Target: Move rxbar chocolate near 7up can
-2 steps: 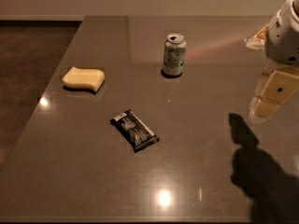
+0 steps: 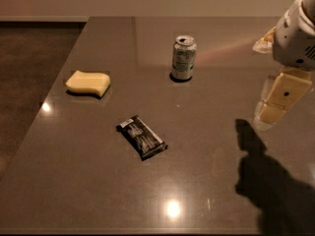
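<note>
**While the bar lies untouched: reach step, approach notes**

Rxbar chocolate point(image 2: 141, 136) lies flat on the table point(image 2: 74, 181), long axis diagonal. It is well apart from the gripper point(image 2: 270, 113), off to its left in view and somewhat nearer the camera. 7up can point(image 2: 183, 58) stands upright, also left of the gripper but farther back; bar and can are well apart. Sponge point(image 2: 88, 82) lies beyond the bar, farthest from the gripper. Gripper hangs above the table's right side; spread fully open.

Judgement: the step is the reach. Cross above the surface, align across the bar's short width, and descend square, since a flat glossy wrapper may skid. Plan the carry to stop short of the can.
</note>
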`<state>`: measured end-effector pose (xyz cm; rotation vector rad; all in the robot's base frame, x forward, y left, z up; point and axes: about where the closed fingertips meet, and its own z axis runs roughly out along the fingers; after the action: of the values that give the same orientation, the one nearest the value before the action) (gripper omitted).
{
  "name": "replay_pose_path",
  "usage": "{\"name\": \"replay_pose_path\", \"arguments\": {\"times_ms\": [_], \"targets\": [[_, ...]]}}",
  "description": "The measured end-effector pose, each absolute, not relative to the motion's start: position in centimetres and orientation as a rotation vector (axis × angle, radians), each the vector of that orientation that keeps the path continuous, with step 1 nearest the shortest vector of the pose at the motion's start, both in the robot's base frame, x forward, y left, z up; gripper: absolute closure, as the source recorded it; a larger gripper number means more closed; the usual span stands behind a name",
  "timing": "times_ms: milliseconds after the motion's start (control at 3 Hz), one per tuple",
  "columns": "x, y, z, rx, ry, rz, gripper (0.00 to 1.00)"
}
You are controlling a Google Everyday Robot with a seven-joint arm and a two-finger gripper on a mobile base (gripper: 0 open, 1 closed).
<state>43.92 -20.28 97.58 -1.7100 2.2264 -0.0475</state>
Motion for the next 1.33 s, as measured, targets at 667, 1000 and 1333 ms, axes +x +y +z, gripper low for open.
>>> {"name": "replay_pose_path", "arguments": {"times_ms": [667,1000,1333], "targets": [[42.8,-13.6,95.8,-1.610,2.255,0.108,0.00],[42.3,-9.4,94.8,-1.542,2.286,0.174,0.00],[42.3,-6.4,93.3,-1.462,2.329,0.186,0.00]]}}
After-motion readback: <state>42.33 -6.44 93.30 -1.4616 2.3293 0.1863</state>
